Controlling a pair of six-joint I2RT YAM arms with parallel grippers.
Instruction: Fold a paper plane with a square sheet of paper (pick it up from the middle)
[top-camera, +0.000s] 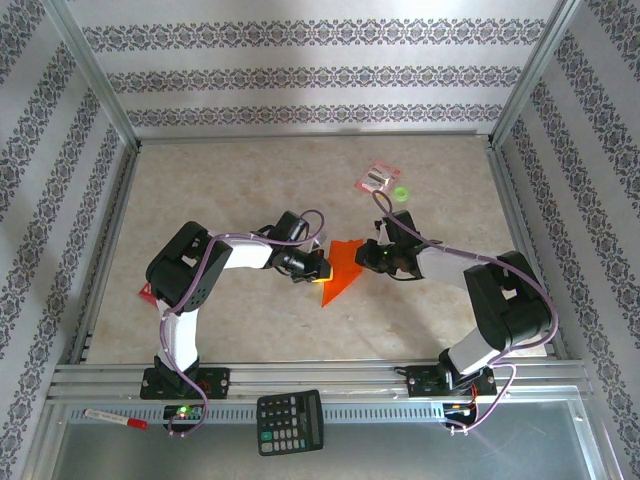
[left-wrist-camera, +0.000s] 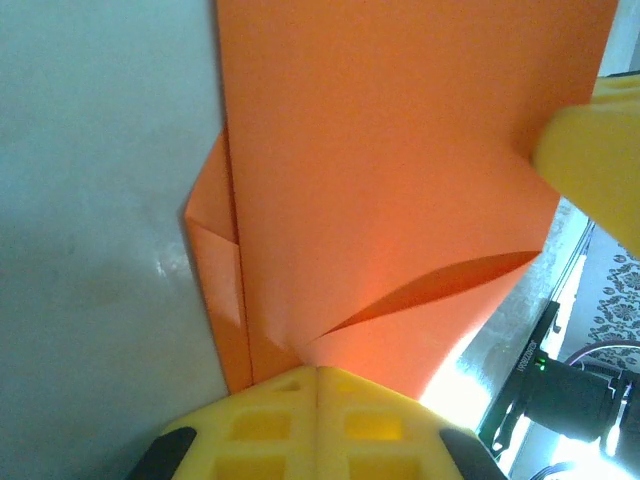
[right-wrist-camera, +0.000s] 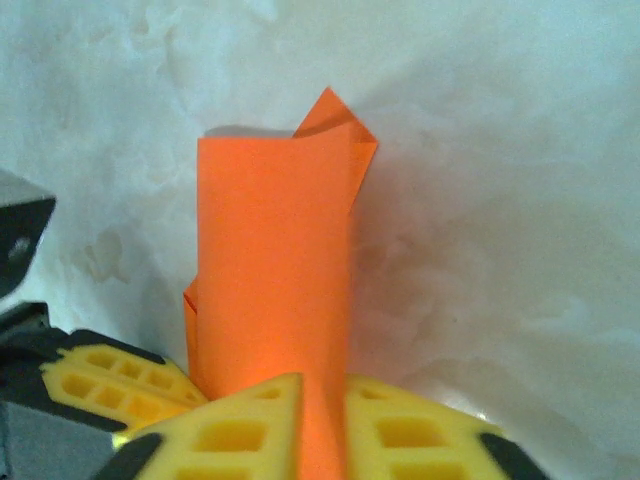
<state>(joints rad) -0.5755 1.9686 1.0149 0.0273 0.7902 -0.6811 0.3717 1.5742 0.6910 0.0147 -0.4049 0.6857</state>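
Top external view: partly folded bright orange paper (top-camera: 340, 270) sits mid-way across mottled beige tabletop (top-camera: 240, 180), between both arms. Left gripper (top-camera: 318, 270) clamped tight on paper's left edge. Right gripper (top-camera: 366, 255) pinched narrow on paper's right edge, orange strip caught between yellow fingers (right-wrist-camera: 250, 425). Pink-red packet (top-camera: 383, 178) beyond paper, slightly right. Black calculator (top-camera: 290, 422) nearer than paper, on grey metal ledge (top-camera: 120, 450). Striped floral wallpaper walls (top-camera: 300, 80) stand behind and to either side of paper.
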